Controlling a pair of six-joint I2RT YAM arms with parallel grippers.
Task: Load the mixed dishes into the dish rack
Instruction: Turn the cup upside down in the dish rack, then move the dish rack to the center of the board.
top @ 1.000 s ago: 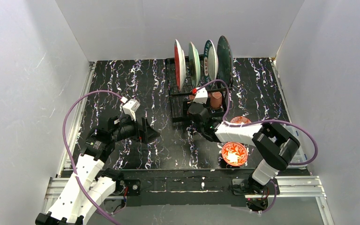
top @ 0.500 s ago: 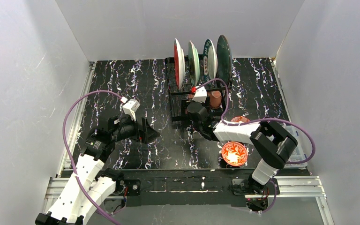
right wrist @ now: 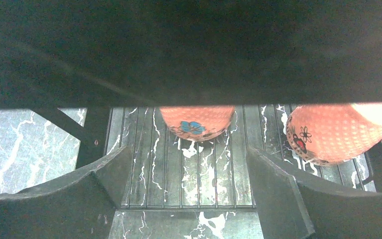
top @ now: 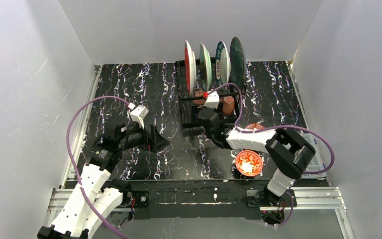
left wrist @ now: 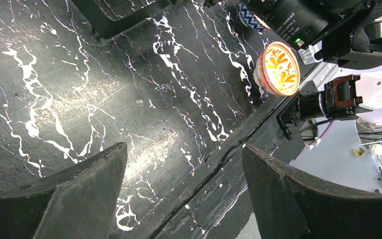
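Note:
The black wire dish rack [top: 186, 110] stands at the back middle of the table. A red plate [top: 190, 67], a pale green plate [top: 206, 67], a white plate [top: 223, 63] and a dark teal plate [top: 238, 62] stand upright in its slots. Two terracotta mugs [right wrist: 197, 121] [right wrist: 333, 132] sit on its grid base [right wrist: 199, 174]. My right gripper [right wrist: 189, 172] is open just in front of the left mug [top: 198, 94], holding nothing. One red-patterned bowl [top: 248, 163] sits near the front edge. Another bowl [top: 255, 128] is partly hidden behind the right arm. My left gripper [top: 159, 142] hangs open and empty over the table.
The right arm's forearm [top: 251, 140] lies between the two bowls. In the left wrist view the nearer bowl [left wrist: 278, 68] sits close to the table's front edge [left wrist: 238, 144]. White walls close in the table on three sides.
My right gripper's jaws have spread wider and drawn back slightly, leaving the left mug standing free on the rack. The left arm has stayed still.

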